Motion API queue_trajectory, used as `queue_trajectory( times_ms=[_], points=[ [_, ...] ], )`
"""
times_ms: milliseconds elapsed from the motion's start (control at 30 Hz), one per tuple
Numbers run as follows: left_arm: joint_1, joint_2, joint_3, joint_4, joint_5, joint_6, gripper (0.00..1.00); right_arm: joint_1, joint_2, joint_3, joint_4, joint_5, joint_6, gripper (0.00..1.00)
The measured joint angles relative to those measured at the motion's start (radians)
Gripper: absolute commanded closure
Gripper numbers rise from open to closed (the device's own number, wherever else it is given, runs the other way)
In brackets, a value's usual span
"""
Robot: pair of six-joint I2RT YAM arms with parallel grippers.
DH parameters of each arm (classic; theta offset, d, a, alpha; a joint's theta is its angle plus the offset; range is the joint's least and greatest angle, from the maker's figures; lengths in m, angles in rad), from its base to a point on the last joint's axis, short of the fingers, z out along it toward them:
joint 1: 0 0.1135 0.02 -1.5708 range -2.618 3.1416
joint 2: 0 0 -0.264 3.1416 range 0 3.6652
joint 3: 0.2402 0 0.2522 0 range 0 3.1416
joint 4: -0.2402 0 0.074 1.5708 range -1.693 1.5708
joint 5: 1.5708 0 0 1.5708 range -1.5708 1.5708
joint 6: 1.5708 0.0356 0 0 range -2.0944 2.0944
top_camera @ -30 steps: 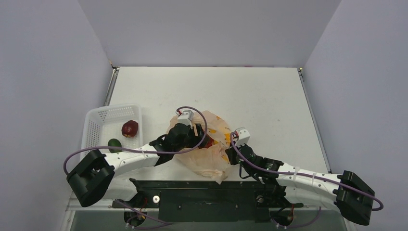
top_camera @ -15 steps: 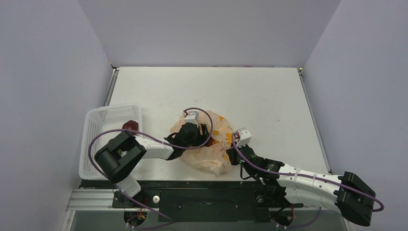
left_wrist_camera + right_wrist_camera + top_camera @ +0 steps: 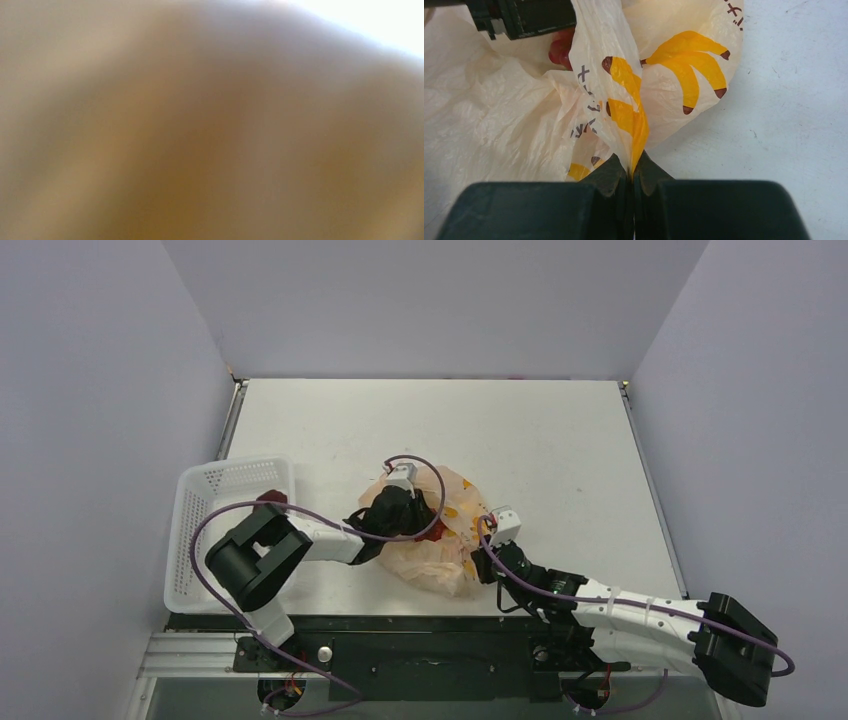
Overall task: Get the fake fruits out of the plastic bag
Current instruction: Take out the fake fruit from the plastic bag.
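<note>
Loosely crumpled, the plastic bag (image 3: 432,560) lies diagonally

White table (image 3: 550,440) is carrying two things. The plastic bag (image 3: 440,565) is lying crumpled directly under the left gripper (image 3: 420,523), touching the right gripper (image 3: 631,170). A white mesh basket (image 3: 200,502) is sitting well left of the left gripper, at the table's edge.

The plastic bag (image 3: 519,115) bears broken dark letters (image 3: 585,75), perhaps an x
</note>
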Motion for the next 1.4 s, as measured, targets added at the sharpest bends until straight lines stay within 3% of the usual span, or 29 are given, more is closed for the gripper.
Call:
queue_trajectory(
  times_ms=[133, 333, 900, 1400],
  points=[
    [0.016, -0.029, 0.019, -0.044, 0.036, 0.013, 0.9, 0.0, 0.026, 0.001, 0.003, -0.001, -0.001, 1.0],
    [0.026, -0.067, 0.026, -0.099, 0.09, 0.012, 0.93, 0.0, 0.048, 0.018, 0.003, -0.002, -0.001, 1.0],
    [0.052, -0.397, 0.048, -0.378, 0.272, 0.016, 0.94, 0.0, 0.051, 0.085, 0.003, 0.056, 0.002, 1.0],
    [0.09, -0.637, 0.161, -0.539, 0.32, 0.048, 0.95, -0.001, 0.126, 0.122, 0.009, 0.077, -0.006, 1.0]
  ],
)
